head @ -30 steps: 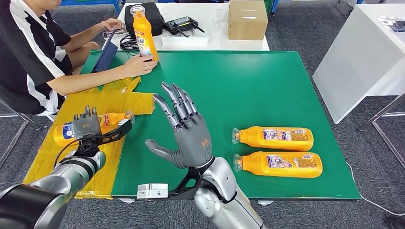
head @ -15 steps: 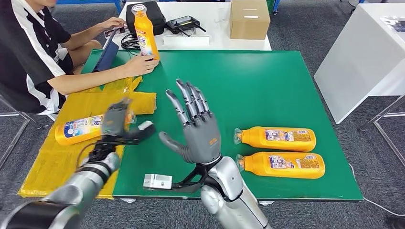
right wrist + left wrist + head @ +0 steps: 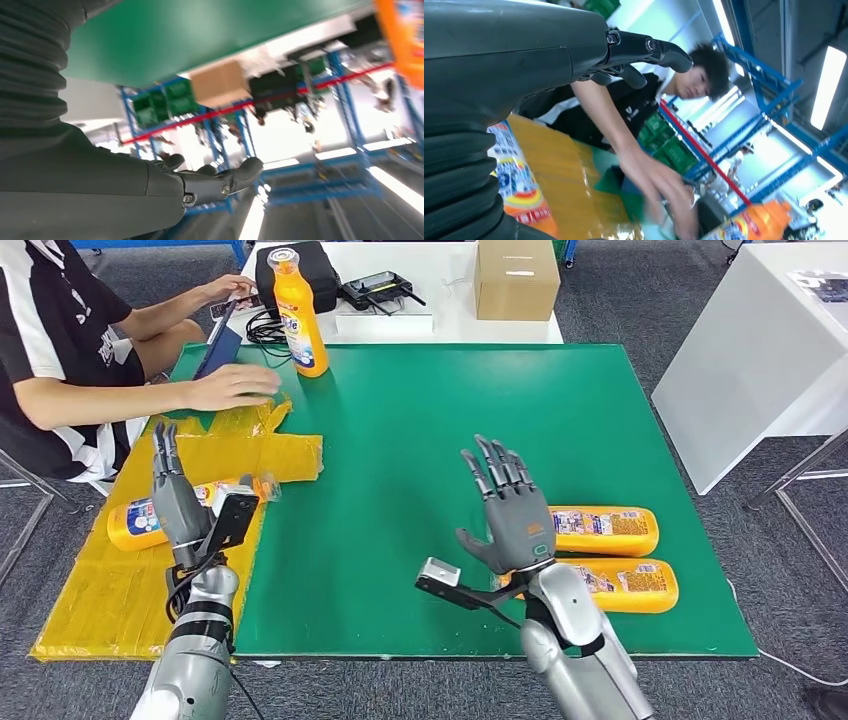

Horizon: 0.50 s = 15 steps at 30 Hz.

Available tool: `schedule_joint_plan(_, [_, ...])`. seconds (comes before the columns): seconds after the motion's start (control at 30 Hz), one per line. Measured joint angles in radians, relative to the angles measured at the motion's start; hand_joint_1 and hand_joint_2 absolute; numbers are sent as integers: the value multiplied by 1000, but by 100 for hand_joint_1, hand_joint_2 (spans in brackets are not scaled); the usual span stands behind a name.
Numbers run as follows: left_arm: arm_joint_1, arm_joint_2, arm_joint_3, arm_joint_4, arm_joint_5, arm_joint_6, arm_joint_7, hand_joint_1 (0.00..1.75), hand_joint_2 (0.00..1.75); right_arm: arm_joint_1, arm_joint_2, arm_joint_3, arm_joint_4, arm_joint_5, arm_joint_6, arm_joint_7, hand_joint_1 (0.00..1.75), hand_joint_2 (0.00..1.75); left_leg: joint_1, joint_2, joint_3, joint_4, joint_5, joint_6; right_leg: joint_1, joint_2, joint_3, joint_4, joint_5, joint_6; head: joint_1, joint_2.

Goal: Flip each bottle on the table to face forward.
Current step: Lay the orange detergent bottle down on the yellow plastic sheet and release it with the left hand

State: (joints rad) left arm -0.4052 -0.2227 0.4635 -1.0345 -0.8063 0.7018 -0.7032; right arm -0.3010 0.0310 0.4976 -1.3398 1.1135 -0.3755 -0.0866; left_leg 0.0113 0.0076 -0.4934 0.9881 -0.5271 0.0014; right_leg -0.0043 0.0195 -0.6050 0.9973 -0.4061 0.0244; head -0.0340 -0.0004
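Two orange bottles lie on their sides on the green mat at the right, the far one and the near one, labels up. My right hand is raised with fingers apart just left of them, holding nothing. A third orange bottle lies on the yellow sheet at the left, partly behind my left hand, which is upright, fingers straight and empty. That bottle's label is close under the hand in the left wrist view. A fourth bottle stands upright at the mat's far left corner.
A person sits at the left, one hand moving above the mat near the standing bottle. A white table behind holds a cardboard box, a black bag and devices. Another white table stands at the right. The mat's centre is bare.
My right hand moved right, over toward the two lying bottles. My left hand drew back left and turned upright. The person let go of the standing bottle and drew the hand back.
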Motion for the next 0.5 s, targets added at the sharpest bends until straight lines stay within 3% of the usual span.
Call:
schedule_joint_plan(0.37, [41,-12,-16,-63,81,-5,2,0,175,32,-104,-79,-4,-30,60,-20,0,175,0,-1,0,0,0,0,0,-1,0,0,0,0,0,0])
schedule_joint_plan(0.5, [43,-9,-46,-55,192,-91,7,0,175,26,-153,-131,12,-42,120,-32,0,175,0,-1,-1,0,0,0,-1,-1,0,0,0,0,0,0])
